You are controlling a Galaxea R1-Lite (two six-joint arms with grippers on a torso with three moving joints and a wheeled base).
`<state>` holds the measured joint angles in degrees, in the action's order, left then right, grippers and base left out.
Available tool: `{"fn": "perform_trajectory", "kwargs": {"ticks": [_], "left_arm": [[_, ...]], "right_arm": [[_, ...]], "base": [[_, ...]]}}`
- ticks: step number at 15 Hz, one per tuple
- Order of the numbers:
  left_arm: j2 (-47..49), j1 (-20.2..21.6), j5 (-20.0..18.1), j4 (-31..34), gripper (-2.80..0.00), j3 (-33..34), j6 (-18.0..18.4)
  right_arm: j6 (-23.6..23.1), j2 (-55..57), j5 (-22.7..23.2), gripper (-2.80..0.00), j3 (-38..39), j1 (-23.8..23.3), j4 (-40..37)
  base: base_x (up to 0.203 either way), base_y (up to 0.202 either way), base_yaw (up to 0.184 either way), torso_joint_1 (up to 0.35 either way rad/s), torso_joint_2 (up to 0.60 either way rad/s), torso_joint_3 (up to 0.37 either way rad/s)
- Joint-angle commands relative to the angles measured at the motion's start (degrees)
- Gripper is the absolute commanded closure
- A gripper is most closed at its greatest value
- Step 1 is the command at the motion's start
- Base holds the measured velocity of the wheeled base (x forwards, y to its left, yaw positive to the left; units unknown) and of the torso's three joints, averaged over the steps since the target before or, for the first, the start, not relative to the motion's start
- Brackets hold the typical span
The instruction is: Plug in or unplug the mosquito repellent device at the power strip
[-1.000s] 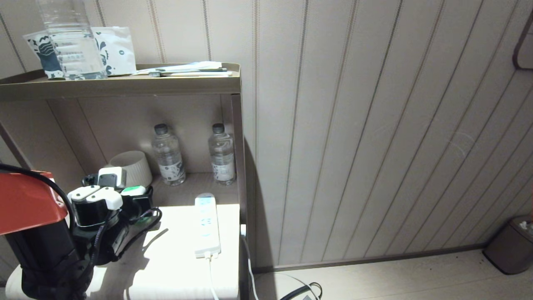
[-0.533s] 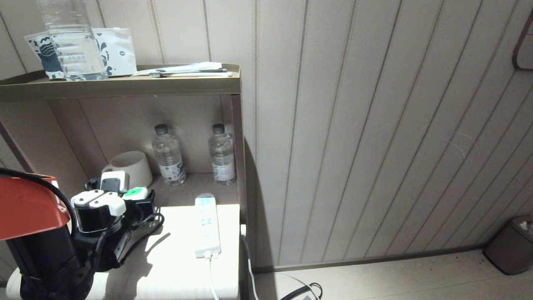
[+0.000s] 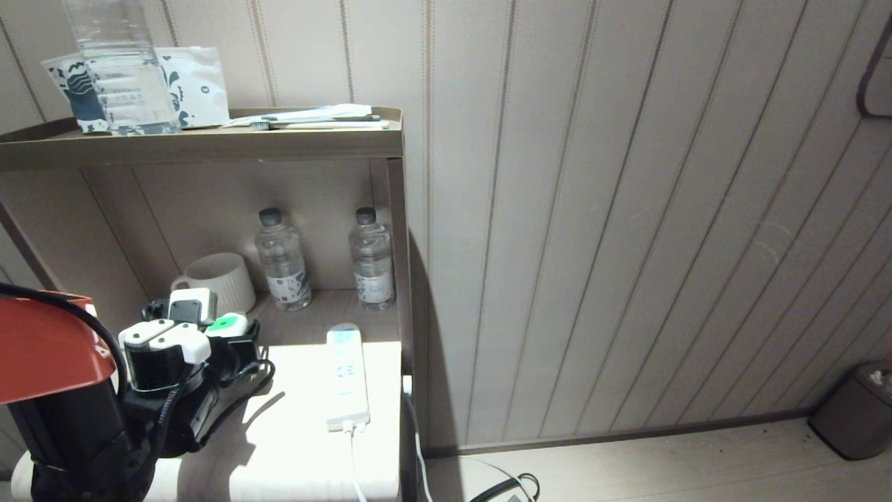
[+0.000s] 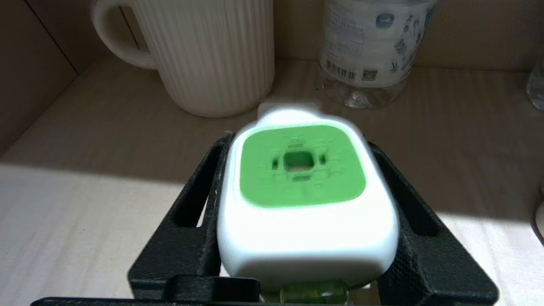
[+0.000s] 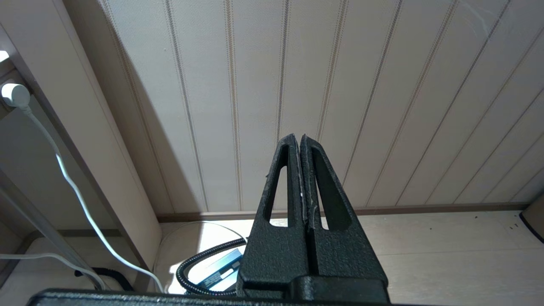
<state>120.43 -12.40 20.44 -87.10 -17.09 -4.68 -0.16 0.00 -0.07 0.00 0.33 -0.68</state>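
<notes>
In your head view the left gripper (image 3: pixel 230 341) clasps the mosquito repellent device (image 3: pixel 226 324) left of the power strip (image 3: pixel 346 376) on the worktop (image 3: pixel 300 446); your left wrist view shows its fingers (image 4: pixel 193 199) flanking it, the mug (image 4: pixel 204 51) beyond; your right wrist view shows the right gripper (image 5: pixel 300 142) pressed together.

Left arm shows a glossy red shell over a black body, black cables looping round the wrist, white caps on black housings. Left pincer (image 4: pixel 297 238): matte black fingers (image 4: pixel 187 204) with long triangular cut-outs. Right pincer (image 5: pixel 301 140): same rough black plastic, slotted fingers tapering to points.
</notes>
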Motion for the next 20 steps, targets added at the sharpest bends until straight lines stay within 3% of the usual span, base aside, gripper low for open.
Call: {"fn": "perform_trajectory", "kwargs": {"ticks": [1, 12, 20], "left_arm": [[0.0, 0.0, 0.1, -2.9, -2.80, -0.3, 0.0], [-5.0, 0.2, 0.9, -2.9, -2.80, 2.0, 0.0], [-17.7, 0.2, 0.3, -2.9, -2.80, 7.4, 2.2]], "right_arm": [[0.0, 0.0, 0.1, 0.00, 0.0, 0.0, 0.0], [0.0, 0.0, 0.0, 0.00, 0.0, 0.0, 0.0], [0.0, 0.0, 0.1, 0.00, 0.0, 0.0, 0.0]], "base": [[0.000, 0.000, 0.000, 0.000, 0.00, 0.000], [0.000, 0.000, 0.000, 0.000, 0.00, 0.000], [0.000, 0.000, 0.000, 0.000, 0.00, 0.000]]}}
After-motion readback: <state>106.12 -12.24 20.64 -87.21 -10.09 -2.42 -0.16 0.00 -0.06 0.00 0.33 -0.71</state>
